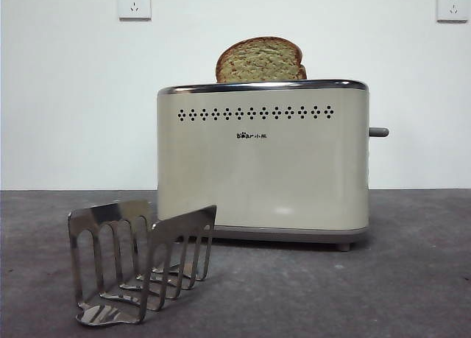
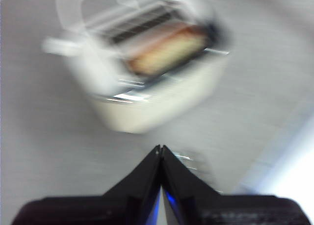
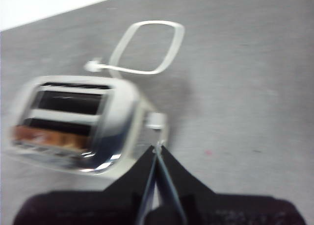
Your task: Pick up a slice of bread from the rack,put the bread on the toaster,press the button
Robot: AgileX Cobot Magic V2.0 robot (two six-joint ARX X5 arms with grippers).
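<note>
The bread (image 1: 260, 60) stands upright in a toaster (image 1: 263, 161) slot, its top poking out. The button (image 1: 378, 132) juts from the toaster's end. The rack (image 1: 140, 261) stands empty in front. Left pincer (image 2: 160, 148) and right pincer (image 3: 157, 147) hover above, both clenched and holding nothing; the right is well away from the button.

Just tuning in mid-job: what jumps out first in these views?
The slice of bread stands in the toaster, its rounded top poking above the chrome rim. The steel rack stands without bread on the table in front of the toaster. The right gripper, jaws shut, hovers well away from the button at the toaster's narrow end; the left gripper hangs shut above the scene.
</note>
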